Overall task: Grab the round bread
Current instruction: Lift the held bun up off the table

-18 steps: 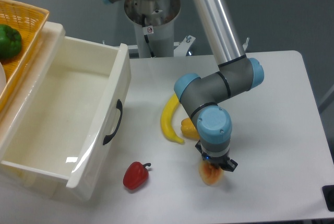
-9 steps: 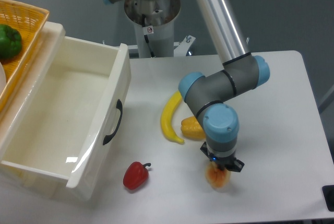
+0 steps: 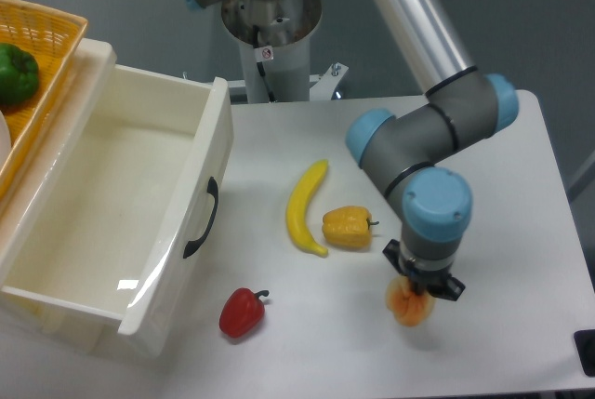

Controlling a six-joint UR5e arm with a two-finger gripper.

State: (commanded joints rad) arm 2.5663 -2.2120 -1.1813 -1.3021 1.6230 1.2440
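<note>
Carrying: the gripper [image 3: 420, 289] has the round bread [image 3: 409, 304] under it, near the front right of the surface [image 3: 521, 185].
Change: over the last second the arm has swung rightward, and the bread has gone with it, from just below the yellow pepper [image 3: 347, 228] to a spot apart from it (the pepper, half hidden before, now shows whole).
Meaning: since the bread travels with the gripper, I judge the grasp has taken; whether it has cleared the surface I cannot tell from this high view.
Jaws: closed on the bread from above, narrow, only the dark tips showing across its top.
Bread, where: directly beneath the wrist, right of the yellow pepper, well right of the red pepper [image 3: 243, 312].
Bread, heading: round, so no long axis to speak of; its lobed top is partly covered by the gripper, and no tilt can be read.
Bystanders: the banana [image 3: 304, 207] lies just left of the yellow pepper; the white bin [image 3: 139, 222] and the yellow basket [image 3: 37, 36] with a green pepper [image 3: 17, 73] sit at the left, unmoved.
</note>
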